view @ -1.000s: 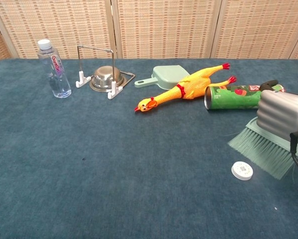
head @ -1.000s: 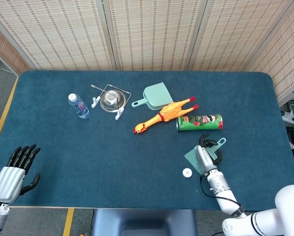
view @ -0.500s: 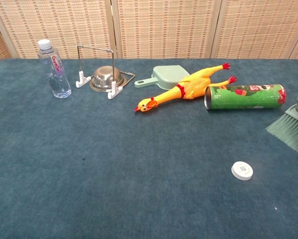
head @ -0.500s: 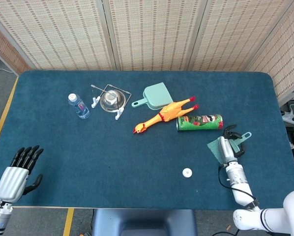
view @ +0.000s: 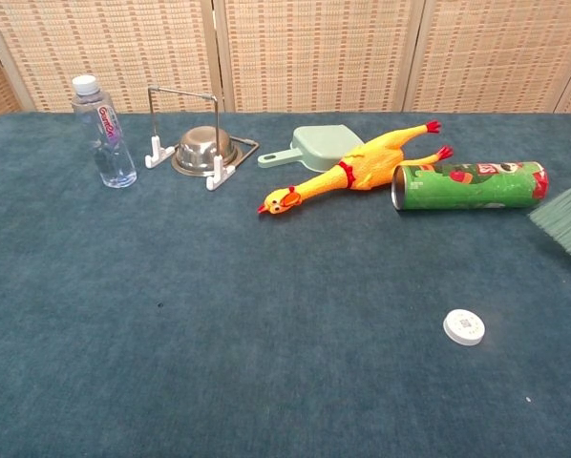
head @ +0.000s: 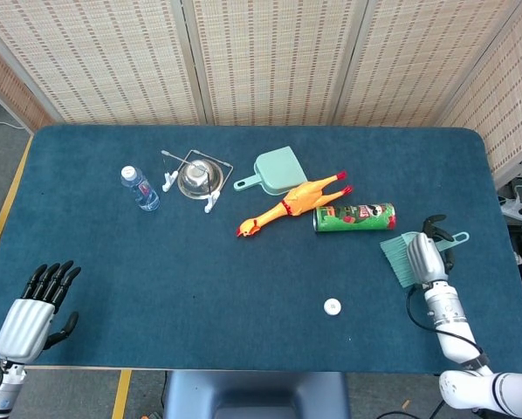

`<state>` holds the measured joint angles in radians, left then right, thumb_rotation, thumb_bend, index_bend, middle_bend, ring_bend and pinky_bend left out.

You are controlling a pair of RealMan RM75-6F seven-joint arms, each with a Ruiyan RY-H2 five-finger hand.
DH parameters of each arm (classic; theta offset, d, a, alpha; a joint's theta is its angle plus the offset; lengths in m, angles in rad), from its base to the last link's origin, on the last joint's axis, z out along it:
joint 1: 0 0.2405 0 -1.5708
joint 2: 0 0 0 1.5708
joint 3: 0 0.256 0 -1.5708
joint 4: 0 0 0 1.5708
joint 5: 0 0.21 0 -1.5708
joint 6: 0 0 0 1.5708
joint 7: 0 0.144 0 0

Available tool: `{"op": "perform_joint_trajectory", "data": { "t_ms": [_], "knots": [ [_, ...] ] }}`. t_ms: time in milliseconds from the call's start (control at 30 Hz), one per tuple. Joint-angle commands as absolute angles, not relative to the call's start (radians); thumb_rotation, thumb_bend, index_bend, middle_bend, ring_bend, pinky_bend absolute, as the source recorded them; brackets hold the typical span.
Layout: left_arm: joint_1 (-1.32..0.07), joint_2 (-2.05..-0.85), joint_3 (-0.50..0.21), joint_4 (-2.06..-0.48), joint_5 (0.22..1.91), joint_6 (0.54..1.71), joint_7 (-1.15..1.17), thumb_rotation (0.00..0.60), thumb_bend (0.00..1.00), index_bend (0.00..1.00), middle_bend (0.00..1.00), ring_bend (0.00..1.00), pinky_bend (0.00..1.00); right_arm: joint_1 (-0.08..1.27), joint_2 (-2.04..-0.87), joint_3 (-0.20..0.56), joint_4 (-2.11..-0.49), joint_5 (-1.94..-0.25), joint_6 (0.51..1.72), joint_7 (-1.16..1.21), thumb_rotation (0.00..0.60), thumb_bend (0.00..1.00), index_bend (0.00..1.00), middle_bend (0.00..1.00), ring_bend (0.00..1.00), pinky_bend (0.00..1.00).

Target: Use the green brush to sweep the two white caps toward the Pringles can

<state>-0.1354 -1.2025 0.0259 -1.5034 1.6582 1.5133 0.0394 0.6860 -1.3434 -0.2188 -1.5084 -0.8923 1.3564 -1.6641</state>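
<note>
One white cap [head: 332, 305] lies near of the Pringles can [head: 354, 216], so my right hand [head: 424, 255], clasping the green brush [head: 401, 257] right of the can, should set bristles nearer than the cap and sweep it far; my left hand [head: 36, 302] rests spread.

Green brush [head: 401, 257]: pale green bristle fan pointing toward 9 o'clock, its handle [head: 457, 237] toward 3 o'clock, gripped by the right robot hand [head: 425, 256] just beside the can's capped end, at 4 o'clock from the can. White cap [head: 332, 305]: a single flat round disc visible, lying flat on the desk [head: 243, 288], at 7 o'clock from the can and well apart from the brush. Pringles can [head: 354, 216]: green cylinder on its side, long axis running 9 to 3 o'clock, red end toward the brush.
</note>
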Motion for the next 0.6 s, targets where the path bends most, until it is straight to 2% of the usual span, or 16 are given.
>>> {"op": "perform_joint_trajectory", "data": {
  "t_ms": [33,167,367,600],
  "knots": [
    [-0.136,-1.202,0.027,-1.505,1.663,1.515,0.037,0.6,0.41,0.0,0.0,0.0,0.04,0.688,-1.247,-0.206,-1.672,-1.009,1.377,-1.58,0.6,0.49,0.93,0.84,0.58,0.3],
    [-0.135,-1.199,0.029,-1.508,1.669,1.519,0.033,0.6,0.41,0.0,0.0,0.0,0.04,0.693,-1.227,-0.211,-1.774,-1.07,1.38,-1.591,0.6,0.49,0.93,0.84,0.58,0.3],
    [-0.132,-1.192,0.03,-1.506,1.672,1.528,0.017,0.6,0.41,0.0,0.0,0.0,0.04,0.709,-1.276,-0.226,-1.918,-1.192,1.373,-1.726,0.6,0.49,0.93,0.84,0.58,0.3],
    [-0.13,-1.183,0.029,-1.506,1.673,1.536,-0.003,0.6,0.41,0.0,0.0,0.0,0.04,0.729,-1.359,-0.221,-1.98,-1.181,1.355,-1.989,0.6,0.49,0.93,0.84,0.58,0.3]
  ]
}}
